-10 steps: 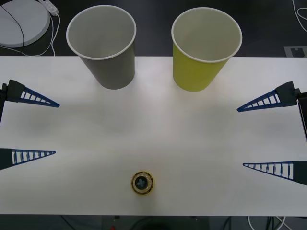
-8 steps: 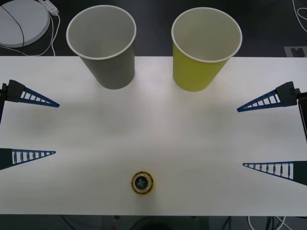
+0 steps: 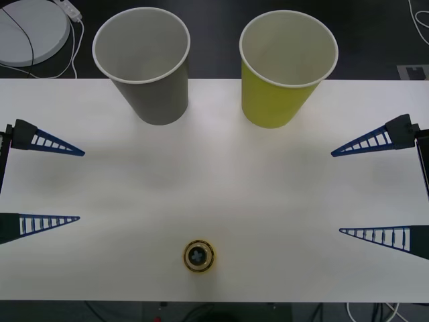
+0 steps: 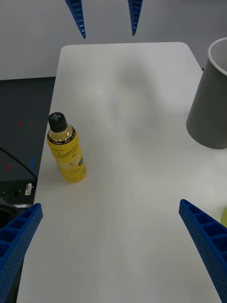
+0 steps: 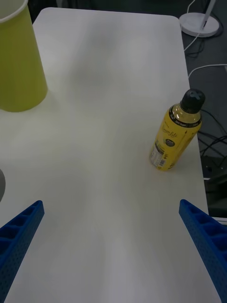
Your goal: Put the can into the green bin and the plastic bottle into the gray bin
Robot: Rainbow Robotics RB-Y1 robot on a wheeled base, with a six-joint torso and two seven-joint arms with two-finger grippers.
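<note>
The plastic bottle (image 3: 199,255) stands upright near the table's front edge, about midway between the left gripper (image 3: 50,184) and the right gripper (image 3: 365,191), well apart from both. It is small and yellow, with a black screw cap and dark print on its label. The gray bin (image 3: 146,66) stands upright at the far edge, beyond the left gripper, mouth open, white inside. The green bin (image 3: 284,68) stands upright just beside it, beyond the right gripper, yellow-green with a rolled white rim. Nothing shows inside either bin.
</note>
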